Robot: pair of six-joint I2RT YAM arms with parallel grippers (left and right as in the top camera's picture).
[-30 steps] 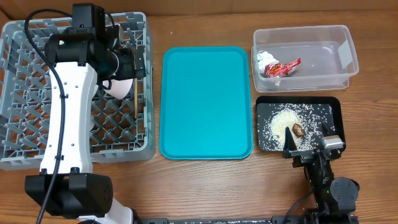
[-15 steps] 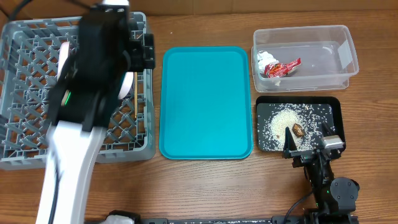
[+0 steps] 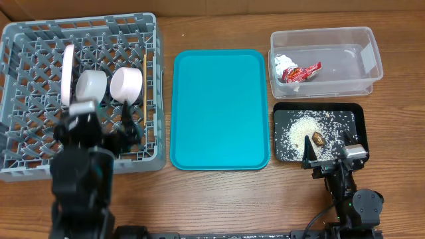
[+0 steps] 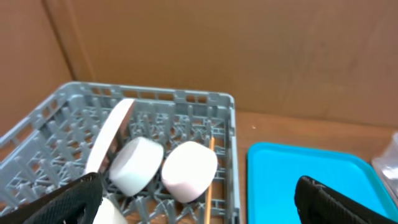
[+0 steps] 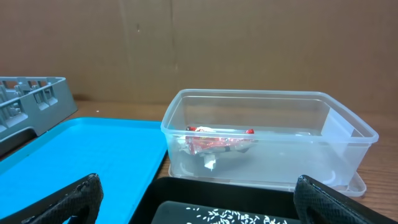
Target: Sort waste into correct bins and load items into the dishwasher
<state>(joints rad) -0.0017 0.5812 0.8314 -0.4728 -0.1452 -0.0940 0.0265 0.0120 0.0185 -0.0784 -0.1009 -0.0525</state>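
Left of the teal tray [image 3: 221,109], the rack [image 3: 26,156] holds the plate [image 3: 67,74] on edge, three white vessels [image 3: 91,86] and a chopstick [image 3: 145,86]. Right of it, the wrapper [image 3: 297,71] lies in the clear tub [image 3: 372,50] and the rice [image 3: 300,127] in the black tray [image 3: 355,114]. The left gripper [image 4: 202,200] and right gripper [image 3: 328,147] gape wide, empty. We should draw the left gripper back towards the front.

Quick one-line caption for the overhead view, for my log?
Overhead: plate standing in the grey rack, wrapper in the clear tub, rice and a brown lump in the black tray.
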